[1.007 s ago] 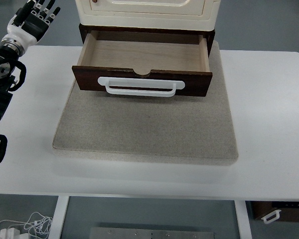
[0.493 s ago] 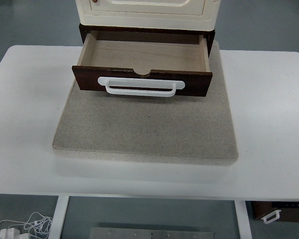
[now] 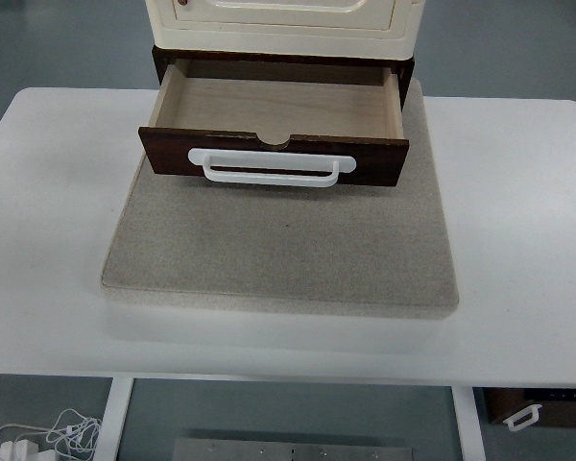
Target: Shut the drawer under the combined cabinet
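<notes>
A dark brown drawer [image 3: 274, 158] with a white handle [image 3: 272, 166] is pulled out from under a cream cabinet [image 3: 283, 24] at the top centre. Its light wooden inside [image 3: 276, 108] holds nothing. The cabinet stands on a grey stone-like mat [image 3: 283, 240] on a white table [image 3: 518, 240]. Neither of my hands is in view.
Below the table's front edge lie white cables [image 3: 48, 437] at the bottom left and a small brown box with a white handle [image 3: 533, 411] at the bottom right. A white table leg frame [image 3: 115, 418] shows underneath.
My left hand and arm, at the top left one second ago, have left the picture. The drawer has not moved.
</notes>
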You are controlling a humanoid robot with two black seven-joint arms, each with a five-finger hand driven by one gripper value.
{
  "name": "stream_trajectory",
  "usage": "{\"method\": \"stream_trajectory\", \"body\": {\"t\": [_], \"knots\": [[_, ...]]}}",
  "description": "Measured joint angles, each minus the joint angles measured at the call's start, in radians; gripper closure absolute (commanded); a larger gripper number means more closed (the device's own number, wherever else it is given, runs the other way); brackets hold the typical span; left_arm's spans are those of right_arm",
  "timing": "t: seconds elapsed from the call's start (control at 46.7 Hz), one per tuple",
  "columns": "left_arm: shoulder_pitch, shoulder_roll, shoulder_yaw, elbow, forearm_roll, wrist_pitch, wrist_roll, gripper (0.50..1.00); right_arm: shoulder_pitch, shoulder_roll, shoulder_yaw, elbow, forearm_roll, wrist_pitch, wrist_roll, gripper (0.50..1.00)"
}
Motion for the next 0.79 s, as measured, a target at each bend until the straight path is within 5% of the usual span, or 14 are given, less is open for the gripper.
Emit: {"method": "stream_trajectory", "body": {"t": [0.792], "knots": [[0.005, 0.069, 0.086, -0.653, 0.305, 0.005, 0.007, 0.5, 0.0, 0.0, 0.0, 0.0, 0.0, 0.0, 0.0, 0.548]]}}
